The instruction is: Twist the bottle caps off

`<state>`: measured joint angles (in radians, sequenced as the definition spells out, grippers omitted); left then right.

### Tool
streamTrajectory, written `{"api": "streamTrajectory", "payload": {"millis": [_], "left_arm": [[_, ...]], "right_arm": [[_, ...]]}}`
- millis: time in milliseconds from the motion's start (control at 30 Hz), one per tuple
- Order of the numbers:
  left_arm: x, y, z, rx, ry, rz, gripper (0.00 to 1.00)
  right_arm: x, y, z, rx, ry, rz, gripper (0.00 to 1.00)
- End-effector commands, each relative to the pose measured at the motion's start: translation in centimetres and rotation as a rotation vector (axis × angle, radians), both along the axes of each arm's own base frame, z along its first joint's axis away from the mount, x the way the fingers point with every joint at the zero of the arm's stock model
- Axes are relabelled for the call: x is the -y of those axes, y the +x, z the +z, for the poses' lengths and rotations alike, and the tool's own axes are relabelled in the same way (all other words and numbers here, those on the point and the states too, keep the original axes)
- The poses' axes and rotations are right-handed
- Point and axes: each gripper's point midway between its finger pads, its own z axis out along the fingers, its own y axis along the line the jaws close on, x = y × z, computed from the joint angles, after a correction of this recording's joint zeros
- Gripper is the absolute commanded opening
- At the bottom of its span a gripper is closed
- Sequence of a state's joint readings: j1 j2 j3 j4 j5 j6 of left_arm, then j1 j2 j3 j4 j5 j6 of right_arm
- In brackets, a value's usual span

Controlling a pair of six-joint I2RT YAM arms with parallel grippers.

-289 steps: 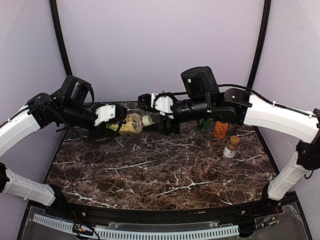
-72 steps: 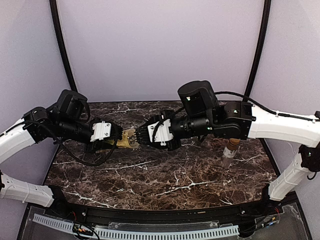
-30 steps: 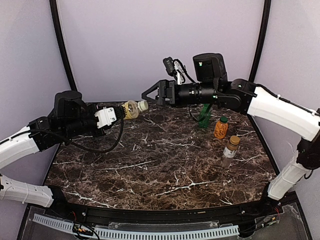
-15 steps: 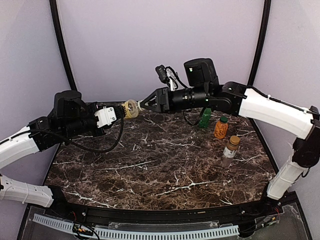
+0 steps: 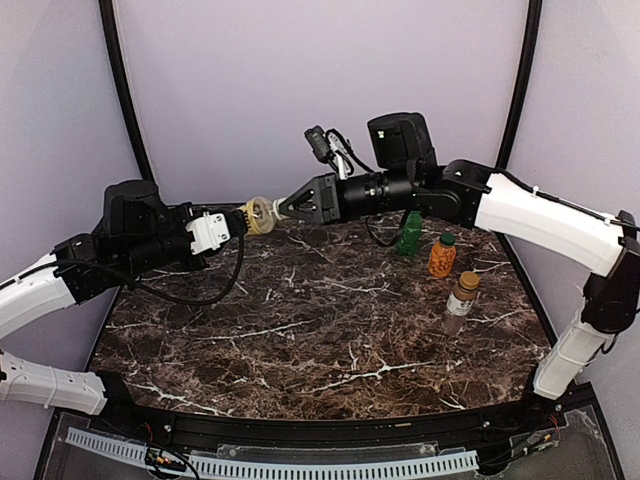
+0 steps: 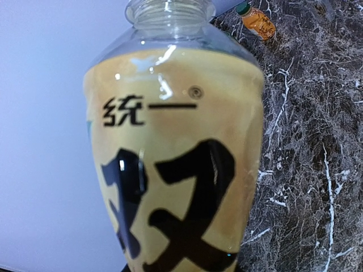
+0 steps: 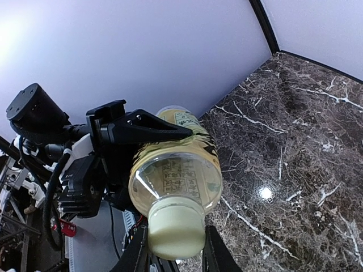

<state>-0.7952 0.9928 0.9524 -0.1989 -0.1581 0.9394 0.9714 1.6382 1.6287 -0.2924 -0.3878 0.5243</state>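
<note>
The tall clear bottle [image 5: 259, 215] with a yellow label hangs sideways in the air over the table's back left. My left gripper [image 5: 244, 217] is shut on its body. In the left wrist view the bottle's yellow label [image 6: 176, 158] fills the frame and hides the fingers. My right gripper [image 5: 282, 209] is shut on its pale cap [image 7: 176, 231], one black finger [image 7: 135, 256] on each side. The bottle's clear shoulder [image 7: 176, 175] and the left gripper's fingers [image 7: 144, 129] on it show in the right wrist view.
Three other bottles stand at the right of the marble table [image 5: 330, 330]: an all-green one [image 5: 409, 232], a squat orange one [image 5: 441, 255] and a slim clear one with a brown cap [image 5: 460, 302]. The orange bottle [image 6: 256, 17] also shows in the left wrist view.
My right gripper was open and apart from the bottle; it has moved left onto the cap and shut on it. The left gripper has raised and turned the bottle.
</note>
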Motion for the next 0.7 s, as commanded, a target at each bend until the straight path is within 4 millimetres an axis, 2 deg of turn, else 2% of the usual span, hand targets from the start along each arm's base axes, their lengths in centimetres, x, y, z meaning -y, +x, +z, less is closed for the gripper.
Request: {"api": "streamTrajectory", "payload": {"millis": [0, 133, 233, 300, 500, 667], "left_arm": [[0.2, -1.2, -0.8, -0.037, 0.010, -0.051, 0.27], [0.7, -4.3, -3.5, -0.198, 0.083, -0.184, 0.27], [0.6, -6.7, -5.2, -0.312, 0.121, -0.263, 0.27], [0.4, -7.4, -5.8, -0.347, 0.132, -0.285, 0.27], [-0.2, -7.9, -6.9, -0.363, 0.188, -0.297, 0.26], [-0.7, -8.1, -8.0, -0.360, 0.235, -0.303, 0.25]], "right_arm": [[-0.9, -2.6, 1.6, 0.173, 0.040, 0.184, 0.00], [-0.5, -5.3, 1.3, 0.441, 0.010, 0.309, 0.00], [0.0, -7.5, -0.2, 0.695, -0.039, 0.400, 0.00], [0.3, -8.4, -1.5, 0.841, -0.094, 0.437, 0.00], [1.8, -8.9, -2.7, 1.136, -0.199, 0.487, 0.00], [3.3, -8.9, -4.4, 1.291, -0.286, 0.516, 0.00]]}}
